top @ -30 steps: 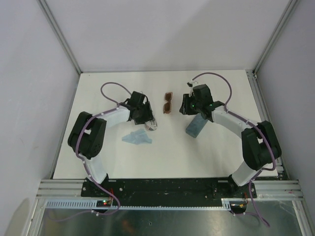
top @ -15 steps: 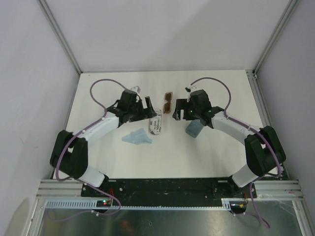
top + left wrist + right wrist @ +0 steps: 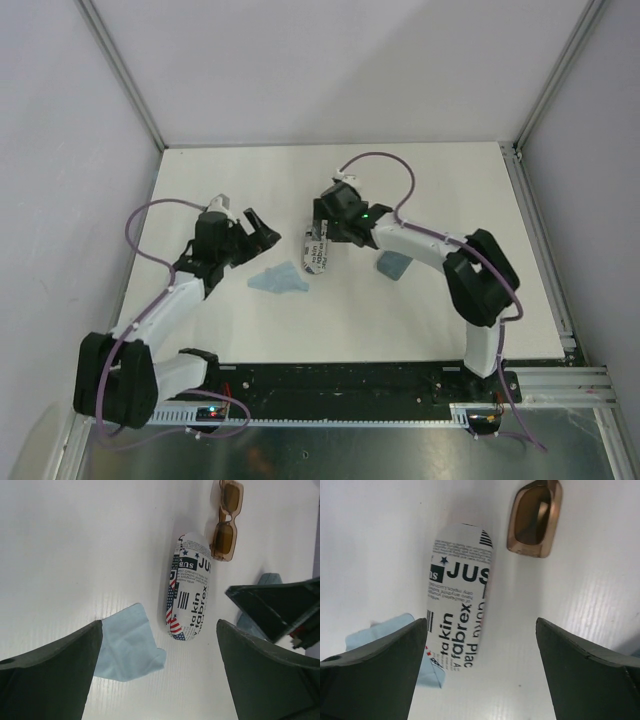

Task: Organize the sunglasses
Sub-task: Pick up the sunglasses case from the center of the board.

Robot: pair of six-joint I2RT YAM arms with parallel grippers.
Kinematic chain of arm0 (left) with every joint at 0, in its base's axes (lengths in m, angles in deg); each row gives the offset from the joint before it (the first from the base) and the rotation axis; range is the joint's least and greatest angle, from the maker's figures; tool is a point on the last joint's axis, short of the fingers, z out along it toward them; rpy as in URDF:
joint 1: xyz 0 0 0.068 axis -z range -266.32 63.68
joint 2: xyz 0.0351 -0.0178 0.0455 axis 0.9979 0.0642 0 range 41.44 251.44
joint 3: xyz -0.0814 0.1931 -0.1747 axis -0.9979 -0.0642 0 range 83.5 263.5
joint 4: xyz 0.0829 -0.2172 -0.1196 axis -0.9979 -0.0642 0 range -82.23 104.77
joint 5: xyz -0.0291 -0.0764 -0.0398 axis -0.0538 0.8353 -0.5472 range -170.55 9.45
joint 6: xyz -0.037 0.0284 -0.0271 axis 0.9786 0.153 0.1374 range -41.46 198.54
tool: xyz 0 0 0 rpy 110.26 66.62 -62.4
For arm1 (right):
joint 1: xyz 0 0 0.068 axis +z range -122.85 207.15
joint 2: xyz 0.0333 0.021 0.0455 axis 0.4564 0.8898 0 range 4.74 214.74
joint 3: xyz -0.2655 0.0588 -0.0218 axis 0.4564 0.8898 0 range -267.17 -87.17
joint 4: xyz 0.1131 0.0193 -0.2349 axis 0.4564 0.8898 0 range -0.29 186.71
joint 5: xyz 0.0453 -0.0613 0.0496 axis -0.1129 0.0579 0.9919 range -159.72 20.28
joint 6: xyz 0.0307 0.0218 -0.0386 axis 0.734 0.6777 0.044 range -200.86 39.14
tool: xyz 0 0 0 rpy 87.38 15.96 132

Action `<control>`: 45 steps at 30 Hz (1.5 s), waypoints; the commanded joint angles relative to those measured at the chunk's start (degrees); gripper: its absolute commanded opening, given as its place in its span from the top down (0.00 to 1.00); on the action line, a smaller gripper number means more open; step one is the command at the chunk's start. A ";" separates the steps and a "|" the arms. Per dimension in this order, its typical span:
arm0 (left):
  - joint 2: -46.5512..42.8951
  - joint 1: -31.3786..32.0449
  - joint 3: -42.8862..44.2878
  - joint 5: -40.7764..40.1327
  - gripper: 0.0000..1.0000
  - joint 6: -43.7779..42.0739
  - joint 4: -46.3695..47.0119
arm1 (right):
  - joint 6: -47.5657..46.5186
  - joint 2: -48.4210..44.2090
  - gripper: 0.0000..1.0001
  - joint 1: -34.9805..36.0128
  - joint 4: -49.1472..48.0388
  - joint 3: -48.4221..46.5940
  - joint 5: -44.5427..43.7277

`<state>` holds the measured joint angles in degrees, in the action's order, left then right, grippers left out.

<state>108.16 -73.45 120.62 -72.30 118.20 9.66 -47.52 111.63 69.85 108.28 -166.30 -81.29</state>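
The pair of brown-amber, translucent-framed sunglasses [image 3: 227, 520] with brownish lenses is found lying folded on the white bench [image 3: 420, 320], toward its far middle. It is set just beside the far end of an oblong case printed with black newsprint lettering and stars and stripes [image 3: 189, 587]. In the right wrist view a thin strip of bench is shown between the two. From overhead the sunglasses are hidden beneath the right arm [image 3: 420, 242], and they are gripped by nothing.

Over on the left, the left arm [image 3: 165, 300] is extended toward the middle. The left jaws are spread wide and nothing is held in them. They are kept to the left of the printed case, apart from it.

The right jaws are opened wide as well, and are just as empty. They are poised over the printed case, which is framed between the two fingers in the wrist view. Whether the case is touched cannot be told.

A light blue folded cloth [image 3: 280, 280] is laid against the printed case's near left end. A grey-blue oblong case [image 3: 392, 266] is seen to the right, partly covered by the right arm.
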 commanded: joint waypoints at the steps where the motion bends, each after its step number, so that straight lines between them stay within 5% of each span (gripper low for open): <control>1: -6.56 -1.94 -3.13 1.22 0.00 3.48 4.73 | 5.90 5.43 0.08 3.39 10.36 -9.80 -12.13; 13: -15.17 -2.31 -9.92 1.82 0.00 4.95 6.60 | 5.52 17.03 0.14 4.56 15.94 -23.87 -12.41; 45: -17.15 -2.29 -15.05 5.35 0.00 4.92 9.28 | 2.58 21.78 0.24 6.21 18.11 -27.47 -10.20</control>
<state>92.01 -75.49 106.15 -68.08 122.68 16.96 -44.92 131.87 75.84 124.85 -191.57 -90.04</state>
